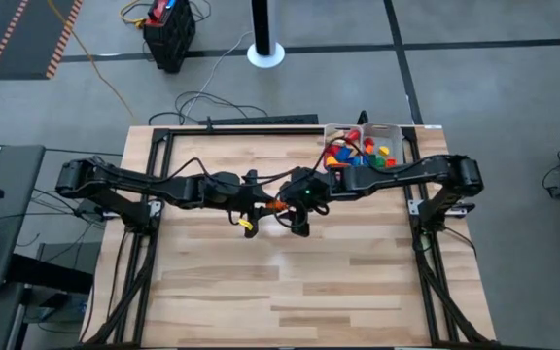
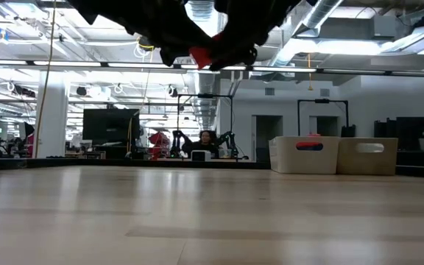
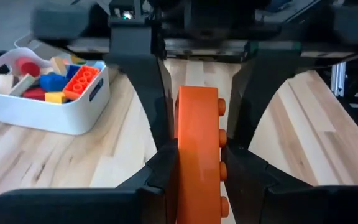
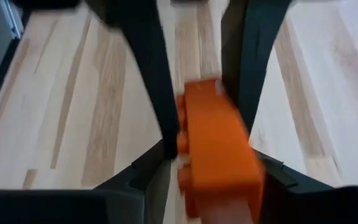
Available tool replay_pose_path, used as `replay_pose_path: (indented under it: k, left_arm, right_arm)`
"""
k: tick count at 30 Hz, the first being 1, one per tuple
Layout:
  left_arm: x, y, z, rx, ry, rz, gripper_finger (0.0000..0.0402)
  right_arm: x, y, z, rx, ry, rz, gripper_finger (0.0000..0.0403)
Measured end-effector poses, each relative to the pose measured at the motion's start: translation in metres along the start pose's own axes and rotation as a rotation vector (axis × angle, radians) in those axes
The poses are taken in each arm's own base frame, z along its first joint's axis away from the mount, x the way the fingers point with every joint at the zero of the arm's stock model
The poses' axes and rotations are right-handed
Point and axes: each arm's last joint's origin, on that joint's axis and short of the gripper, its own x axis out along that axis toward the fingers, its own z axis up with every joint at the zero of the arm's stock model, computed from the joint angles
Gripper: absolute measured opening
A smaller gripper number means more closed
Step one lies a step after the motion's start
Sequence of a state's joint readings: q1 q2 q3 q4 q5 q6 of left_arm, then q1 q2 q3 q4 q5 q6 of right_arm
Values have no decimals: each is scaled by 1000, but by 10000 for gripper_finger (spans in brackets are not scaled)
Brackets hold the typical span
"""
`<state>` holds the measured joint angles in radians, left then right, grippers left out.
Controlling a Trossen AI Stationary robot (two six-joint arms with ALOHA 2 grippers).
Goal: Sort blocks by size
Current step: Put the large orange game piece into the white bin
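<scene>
— One orange brick is off the table; where is it?

— Up in the air over the middle of the table, between the two arms, which meet there nose to nose. The low view shows it lifted well clear of the wood.

— Who has it?

— The left gripper. Its fingers are pressed against both long sides of the brick, studs turned to one side.

— And the right gripper?

— It faces the left one from the other end. Its fingers are apart and straddle the same brick, one on each side. On the studded side a thin gap shows, so I would not call that a grip.

— And the other blocks?

— Red, blue, yellow and orange ones, with a few pale wooden pieces, are piled in a white tray at the far edge of the table, on the right arm's side.
</scene>
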<state>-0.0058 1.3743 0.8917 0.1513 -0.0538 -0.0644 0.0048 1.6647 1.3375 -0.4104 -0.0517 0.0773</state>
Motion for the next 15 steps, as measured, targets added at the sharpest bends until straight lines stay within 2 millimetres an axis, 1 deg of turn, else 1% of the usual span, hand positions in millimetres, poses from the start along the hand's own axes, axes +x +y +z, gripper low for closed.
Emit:
replay_pose_path:
  k: [2, 6, 12, 15]
  left_arm:
    - [0, -2, -1, -8, 9, -4, 95]
    - [0, -5, -1, -28, 13, -11, 95]
    - [-1, -8, -3, -50, 27, -16, 95]
    - [-1, -8, -3, -66, 33, -13, 96]
  right_arm:
    - [1, 0, 5, -13, -13, 1, 188]
    - [0, 1, 7, -66, -8, 1, 168]
    - [-3, 0, 2, -109, 44, 1, 121]
    - [-3, 1, 2, -115, 45, 3, 119]
